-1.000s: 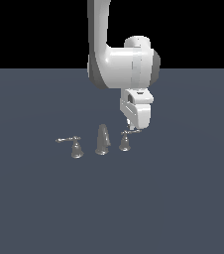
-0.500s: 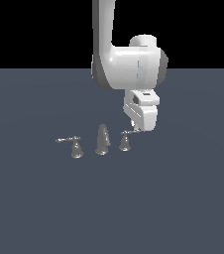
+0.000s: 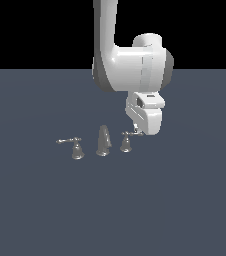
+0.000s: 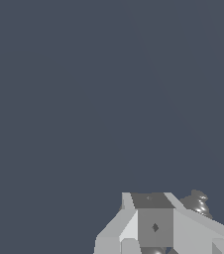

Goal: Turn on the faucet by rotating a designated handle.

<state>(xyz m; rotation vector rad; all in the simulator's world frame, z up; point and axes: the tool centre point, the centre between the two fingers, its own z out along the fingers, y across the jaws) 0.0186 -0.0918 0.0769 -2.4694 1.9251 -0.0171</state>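
Observation:
The faucet is a small shiny grey three-piece set on the dark floor, with its tapered spout (image 3: 103, 141) in the middle. The handle (image 3: 127, 143) with the short lever stands on the exterior view's right of the spout. My gripper (image 3: 138, 132) hangs just beside it, fingertips at the outer end of its lever and touching or nearly touching it. The fingers look shut and hold nothing. In the wrist view the closed fingers (image 4: 153, 225) hide most of the set; one shiny metal piece (image 4: 197, 203) shows to their right and another at the bottom edge between them.
The twin handle (image 3: 76, 149) with the longer lever stands on the exterior view's left of the spout. The white arm (image 3: 132, 67) rises above the short-lever handle. Flat dark grey floor lies all around.
The arm's upper body has shifted a little toward the exterior view's right. The gripper stays at the lever's end. The lever shows no clear turn.

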